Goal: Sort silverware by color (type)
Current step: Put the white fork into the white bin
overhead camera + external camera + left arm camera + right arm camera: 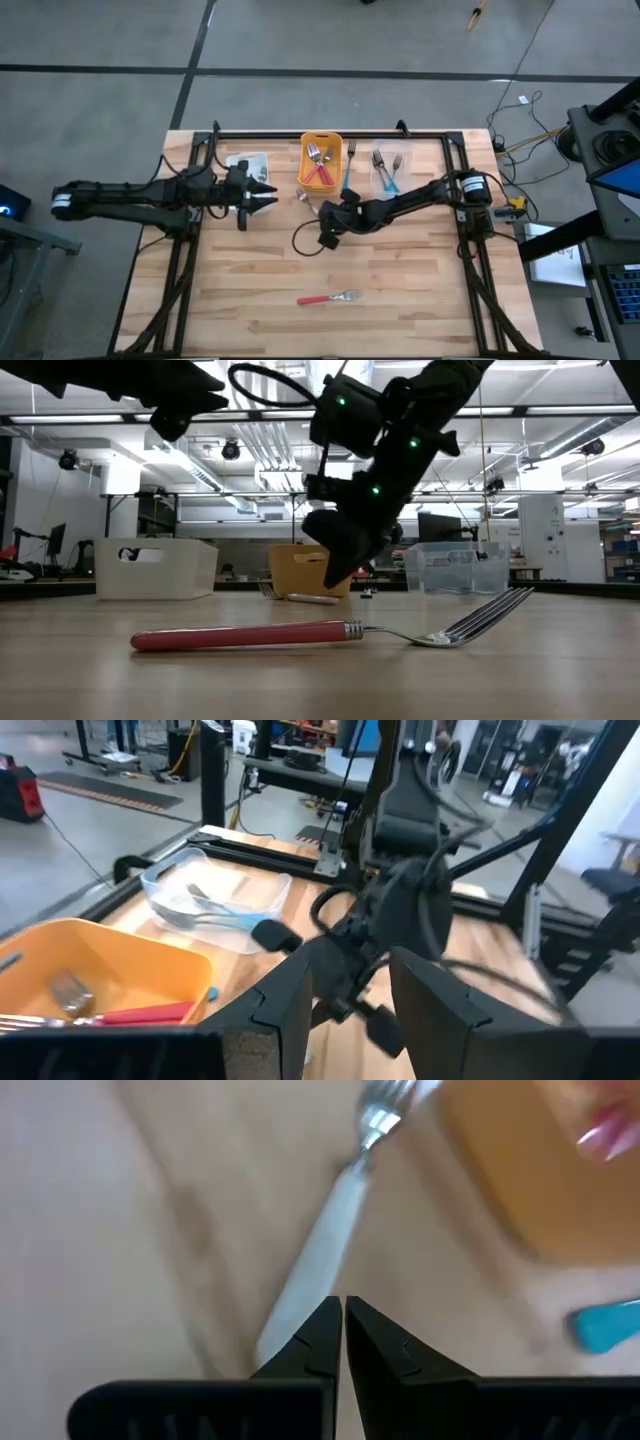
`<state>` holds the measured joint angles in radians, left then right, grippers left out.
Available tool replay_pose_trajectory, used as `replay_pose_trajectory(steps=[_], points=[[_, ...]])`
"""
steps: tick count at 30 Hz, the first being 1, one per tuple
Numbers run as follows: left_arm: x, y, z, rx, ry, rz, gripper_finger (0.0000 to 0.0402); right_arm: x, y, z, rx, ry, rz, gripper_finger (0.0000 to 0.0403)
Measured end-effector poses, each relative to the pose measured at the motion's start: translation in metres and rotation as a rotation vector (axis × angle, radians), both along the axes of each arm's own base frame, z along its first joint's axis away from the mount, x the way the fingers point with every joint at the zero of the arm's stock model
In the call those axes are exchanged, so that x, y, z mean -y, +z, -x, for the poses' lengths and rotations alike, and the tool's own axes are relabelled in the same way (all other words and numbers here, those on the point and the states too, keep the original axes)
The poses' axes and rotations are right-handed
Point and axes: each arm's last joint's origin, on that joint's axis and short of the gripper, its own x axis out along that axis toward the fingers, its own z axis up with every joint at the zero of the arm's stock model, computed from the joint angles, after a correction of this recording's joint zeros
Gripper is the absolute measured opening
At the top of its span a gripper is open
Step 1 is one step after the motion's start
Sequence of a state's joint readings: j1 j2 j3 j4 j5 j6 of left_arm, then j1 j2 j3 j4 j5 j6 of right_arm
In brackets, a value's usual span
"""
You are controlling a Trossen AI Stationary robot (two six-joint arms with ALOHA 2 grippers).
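Nearest us, a red-handled fork [329, 298] lies alone on the table [250, 290], unsorted. Mid-table, the right gripper [327, 238] hangs with fingers pinched together on nothing, over a white-handled fork [320, 1245] beside the orange bin [321, 150]. Left gripper [268, 197] waits, fingers apart. Farther back, red handles fill that bin; blue ones sit in the clear bin [388, 170].
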<state>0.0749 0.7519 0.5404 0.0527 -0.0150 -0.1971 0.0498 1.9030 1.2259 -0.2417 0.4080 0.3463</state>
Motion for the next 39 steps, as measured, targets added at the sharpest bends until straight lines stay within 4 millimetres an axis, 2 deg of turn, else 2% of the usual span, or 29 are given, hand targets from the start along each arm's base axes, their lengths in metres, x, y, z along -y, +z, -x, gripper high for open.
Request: replay_pose_trajectory(steps=[6,10,13,19,22,32,35,39], points=[[0.007,-0.003,-0.012,0.018,-0.029,0.065,0.0116,-0.005,-0.005,-0.003,0.063,0.145,-0.123,0.0011],[0.010,-0.008,-0.021,0.002,-0.037,0.121,0.0116,-0.012,-0.003,-0.008,0.131,0.312,-0.228,0.0011],[0.011,-0.014,-0.025,-0.032,-0.028,0.201,0.0116,-0.017,0.001,-0.011,0.143,0.355,-0.156,0.0011],[0.020,-0.027,-0.028,-0.137,-0.017,0.372,0.0116,-0.012,0.005,-0.007,0.048,0.220,0.146,0.0011],[0.027,-0.030,-0.031,-0.157,-0.030,0.430,0.0116,-0.008,0.003,-0.003,-0.020,0.193,0.233,0.0011],[0.047,-0.039,-0.038,-0.168,0.046,0.482,0.0116,-0.008,-0.015,0.001,-0.089,0.337,0.140,0.0011],[0.049,-0.039,-0.041,-0.147,0.052,0.482,0.0116,-0.015,-0.019,0.000,-0.063,0.366,0.066,0.0011],[0.049,-0.040,-0.043,-0.142,0.060,0.497,0.0116,-0.036,-0.019,-0.003,-0.002,0.435,0.020,0.0011]])
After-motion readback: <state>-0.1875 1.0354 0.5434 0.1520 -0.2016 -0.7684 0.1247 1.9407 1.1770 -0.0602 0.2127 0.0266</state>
